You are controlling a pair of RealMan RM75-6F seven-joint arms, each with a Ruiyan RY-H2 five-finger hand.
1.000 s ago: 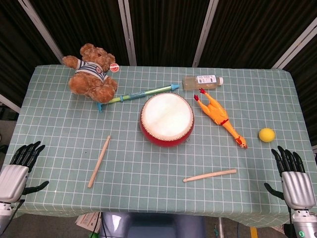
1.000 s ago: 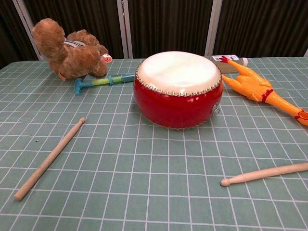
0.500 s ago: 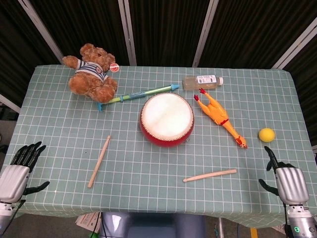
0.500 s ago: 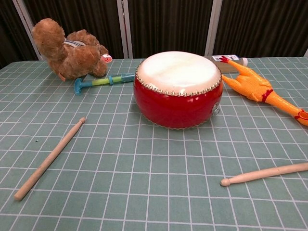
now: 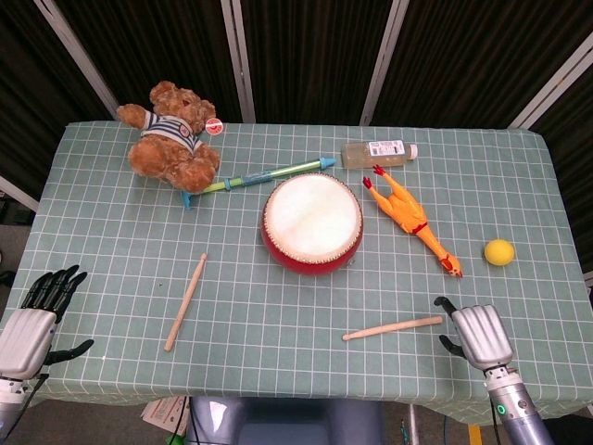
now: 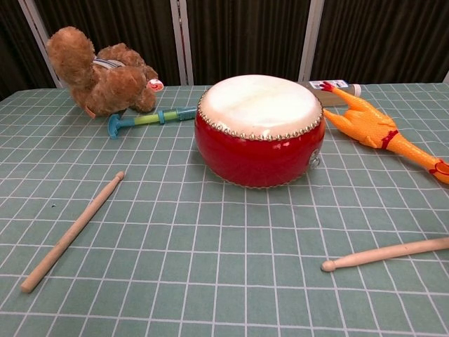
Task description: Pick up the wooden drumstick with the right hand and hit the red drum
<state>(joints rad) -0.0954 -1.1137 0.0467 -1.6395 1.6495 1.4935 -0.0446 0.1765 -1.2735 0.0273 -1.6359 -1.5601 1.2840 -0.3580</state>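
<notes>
I am working toward the red drum [image 5: 312, 223], the biggest thing in play, sitting up and to the left of my right hand [image 5: 481, 336], well apart from it. It is looking rigid in the shell with a taut pale skin on top, so I am expecting it to take a tap without shifting much. The wooden drumstick [image 5: 392, 328] is lying flat on the table just to the left of that hand, its butt end pointing at the palm and its rounded tip pointing away, toward the near drum side. I am judging it light, stiff and smooth, likely to roll on the cloth, so I am planning to take it near the butt end, leaving the tip free. My right hand is holding nothing; the fingers are mostly hidden behind its back, so I cannot tell their spread. My left hand [image 5: 34, 318] is resting far off at the opposite edge, fingers apart, empty
</notes>
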